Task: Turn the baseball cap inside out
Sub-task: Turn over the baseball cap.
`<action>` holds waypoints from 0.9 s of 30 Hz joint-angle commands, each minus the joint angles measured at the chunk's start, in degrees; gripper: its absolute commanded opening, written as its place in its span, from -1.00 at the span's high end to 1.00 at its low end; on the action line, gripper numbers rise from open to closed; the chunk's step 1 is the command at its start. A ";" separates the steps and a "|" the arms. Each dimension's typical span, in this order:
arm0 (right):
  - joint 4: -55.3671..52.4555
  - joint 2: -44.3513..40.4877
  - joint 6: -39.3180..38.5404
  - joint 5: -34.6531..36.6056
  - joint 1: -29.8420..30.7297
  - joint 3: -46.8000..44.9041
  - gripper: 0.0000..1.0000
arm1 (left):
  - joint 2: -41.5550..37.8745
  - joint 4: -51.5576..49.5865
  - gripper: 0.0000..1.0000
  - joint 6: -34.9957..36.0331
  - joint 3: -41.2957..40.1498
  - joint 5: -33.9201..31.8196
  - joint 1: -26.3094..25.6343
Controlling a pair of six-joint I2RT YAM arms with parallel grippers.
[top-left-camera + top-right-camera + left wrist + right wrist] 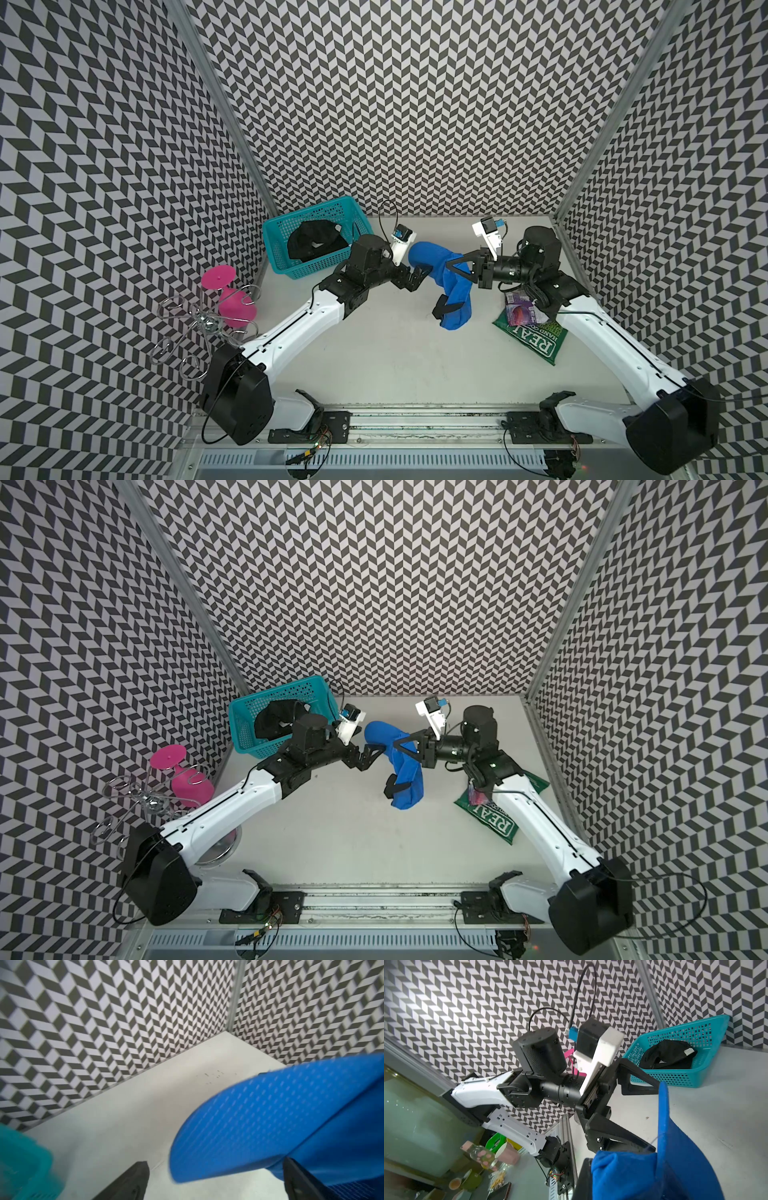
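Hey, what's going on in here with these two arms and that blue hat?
Two robot arms are working on turning a blue baseball cap inside out. The right gripper is pinched shut on the cap's fabric and holds it up, so it droops toward the table. The left gripper stands wide open close beside the cap, gripping nothing. A black cap lies in the teal basket behind.

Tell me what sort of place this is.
Probably a robot test cell: left arm and right arm fixed to a rail beside a table, zigzag walls boxing it in, and props like a basket, blue cap and snack bag.
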 commanded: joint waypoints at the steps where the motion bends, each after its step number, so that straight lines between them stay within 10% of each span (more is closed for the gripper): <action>1: 4.84 2.17 3.38 -1.01 -0.84 2.23 0.95 | -2.69 -3.19 -1.00 0.21 -0.54 -11.47 0.23; 5: 3.15 3.88 1.95 -1.46 -1.31 4.02 0.95 | -5.97 -4.40 -0.99 3.01 -1.10 -12.03 0.24; 15: -1.18 5.09 -1.64 -6.31 -2.01 6.83 0.93 | -6.09 8.51 -0.35 -3.76 -0.43 27.22 -0.61; 27: 0.74 4.62 -0.24 -10.47 -2.01 7.60 0.92 | 2.19 16.09 -0.27 -8.38 2.82 28.57 -4.61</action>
